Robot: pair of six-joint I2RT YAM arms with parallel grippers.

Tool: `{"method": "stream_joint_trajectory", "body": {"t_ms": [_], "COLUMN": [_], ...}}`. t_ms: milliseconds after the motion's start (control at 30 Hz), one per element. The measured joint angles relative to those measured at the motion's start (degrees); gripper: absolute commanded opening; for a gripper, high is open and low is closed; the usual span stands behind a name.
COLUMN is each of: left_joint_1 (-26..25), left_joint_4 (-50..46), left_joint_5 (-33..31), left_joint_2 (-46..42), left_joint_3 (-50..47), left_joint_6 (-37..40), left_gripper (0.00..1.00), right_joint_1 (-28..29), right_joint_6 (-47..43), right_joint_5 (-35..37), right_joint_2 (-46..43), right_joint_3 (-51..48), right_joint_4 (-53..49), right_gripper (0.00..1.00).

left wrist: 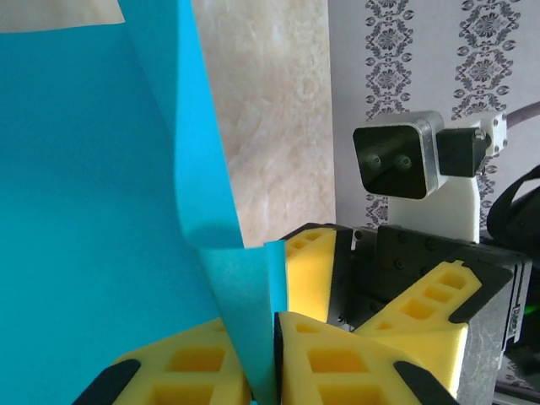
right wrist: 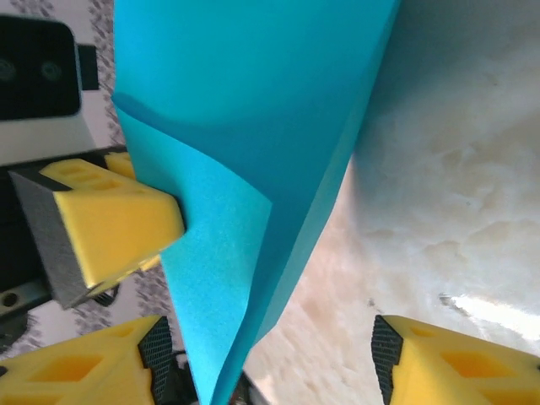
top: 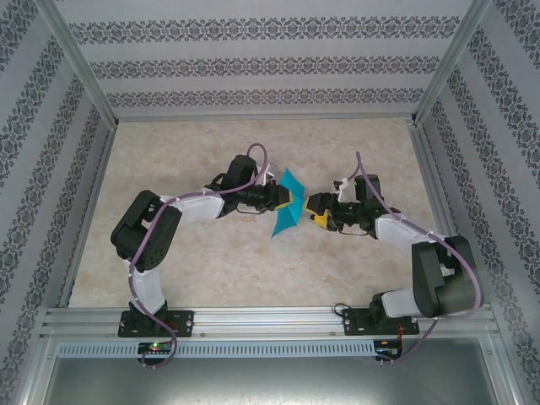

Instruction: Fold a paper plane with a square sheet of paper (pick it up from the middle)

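The right gripper's [right wrist: 270,371] yellow fingers stand wide apart around the folded turquoise paper [right wrist: 253,101], with a left-gripper finger [right wrist: 110,219] touching it.

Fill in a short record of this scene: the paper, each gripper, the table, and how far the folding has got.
Paper: blue sheet, bent, with layers overlapping, held by the left gripper only
Left gripper: shut on the paper's edge
Right gripper: open, fingers either side of the paper, not clamping it
Table: marbled beige top
Folding: no plane shape yet
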Motion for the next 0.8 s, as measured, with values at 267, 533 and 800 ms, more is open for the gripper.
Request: {"method": "stream_joint_trajectory", "body": {"t_ms": [267, 533, 800], "left_joint_1": [0.0, -0.4, -0.5], "left_joint_4": [3.4, 5.8, 6.7], "left_joint_5": [-0.2, -0.8, -1.0], "left_joint_2": [0.0, 0.0, 0.0], "left_joint_3": [0.0, 0.0, -0.6], "left_joint_6": [-3.0, -4.6, -4.8], "left_gripper": [0.17, 0.17, 0.19], "right_joint_1": [3.3, 6.9, 6.8], "right_joint_6": [13.5, 23.3, 26.6], "right_joint_5": [1.3, 1.9, 2.7], "right_joint_2": [-1.2, 0.7, 0.6], "right_joint_3": [-4.2, -5.8, -6.2], "right_joint_4": [11.6, 21.4, 24.6], "right_gripper": [0.65, 0.55, 0.39]}}
